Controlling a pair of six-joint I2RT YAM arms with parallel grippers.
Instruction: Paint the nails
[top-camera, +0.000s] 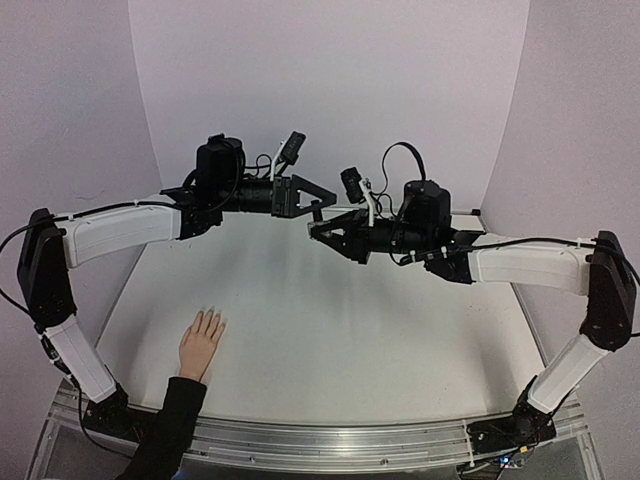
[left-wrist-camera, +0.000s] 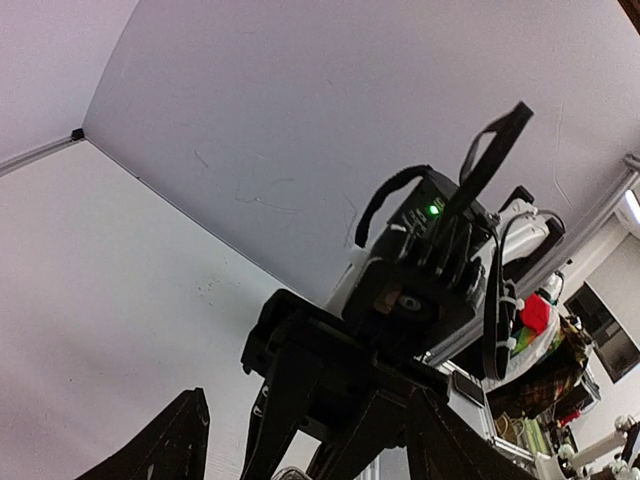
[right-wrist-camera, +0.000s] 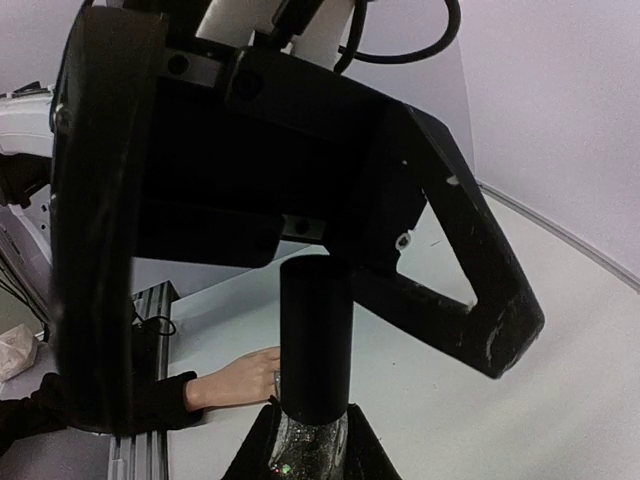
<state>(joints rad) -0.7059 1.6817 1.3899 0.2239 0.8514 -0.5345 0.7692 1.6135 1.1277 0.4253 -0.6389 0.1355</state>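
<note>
At the lower left of the top view, the pale mannequin hand (top-camera: 202, 340) is lying flat on the white table (top-camera: 330, 340). Its black sleeve (top-camera: 175, 415) is running off the bottom edge and its fingers are fanning toward the middle. The nails (top-camera: 210, 316) are sitting at those fingertips, too small to show whether any polish is on them. Both arms are working well apart from them, so I judge the painting itself is not yet under way.

Farther up, near the centre of the frame, the two grippers are meeting in the air. The right gripper (top-camera: 316, 228) is pinching a small glittery bottle (right-wrist-camera: 308, 452) by its body, with its jaws shut tight on it. The tall black cap (right-wrist-camera: 315, 340) is sticking out toward the other arm. The left gripper (top-camera: 324, 204) is facing it with jaws standing wide, one on each side of the cap. In the right wrist view a clear gap is showing between cap and jaw, so it is gripping nothing. This arrangement is probably meant for unscrewing: one arm steadying the bottle, the other taking the cap.
</note>
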